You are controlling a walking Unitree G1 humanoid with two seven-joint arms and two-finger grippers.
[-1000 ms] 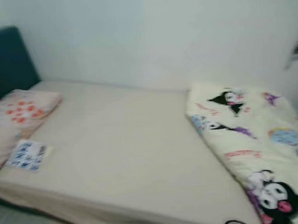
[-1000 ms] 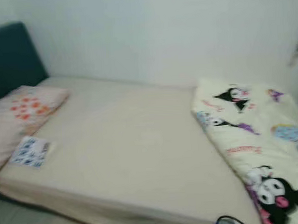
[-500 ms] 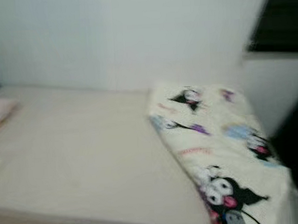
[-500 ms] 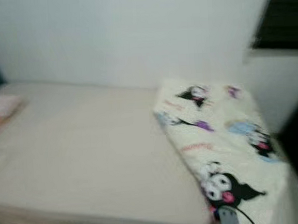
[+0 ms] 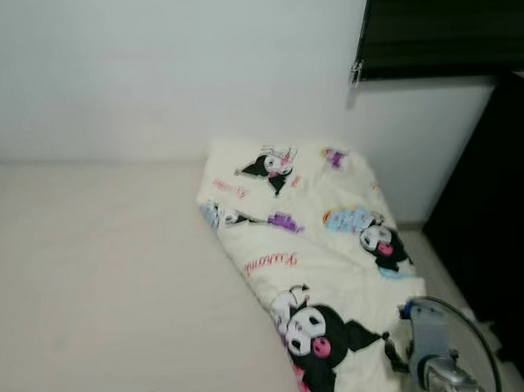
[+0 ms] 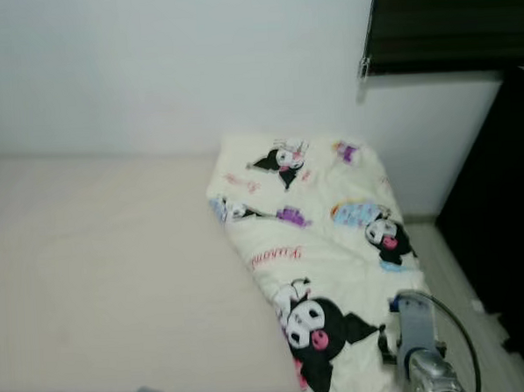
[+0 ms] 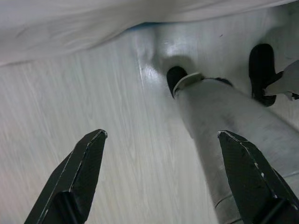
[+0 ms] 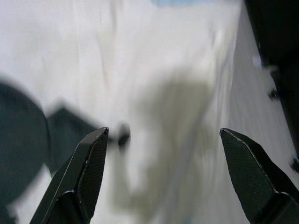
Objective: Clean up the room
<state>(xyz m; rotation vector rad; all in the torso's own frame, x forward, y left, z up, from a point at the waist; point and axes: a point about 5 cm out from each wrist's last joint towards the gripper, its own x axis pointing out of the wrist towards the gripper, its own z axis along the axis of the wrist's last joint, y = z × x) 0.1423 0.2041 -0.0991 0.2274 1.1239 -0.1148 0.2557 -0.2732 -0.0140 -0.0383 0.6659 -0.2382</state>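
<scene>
Between the right gripper's (image 8: 163, 177) wide-apart, empty jaws lies the cartoon-print blanket (image 5: 313, 246), folded on the bed (image 5: 100, 283) by the wall (image 5: 167, 69); its red script lettering is too small to read. Between the left gripper's (image 7: 163, 177) jaws, equally wide and empty, are pale floor (image 7: 93, 116) and the robot's grey leg (image 7: 219, 135), with bed linen beyond the fingertips. Dark furniture (image 5: 501, 227) stands beside the blanket under a black blind (image 5: 446, 19).

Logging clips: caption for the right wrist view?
Open right gripper above cartoon-print blanket, dark furniture alongside.
</scene>
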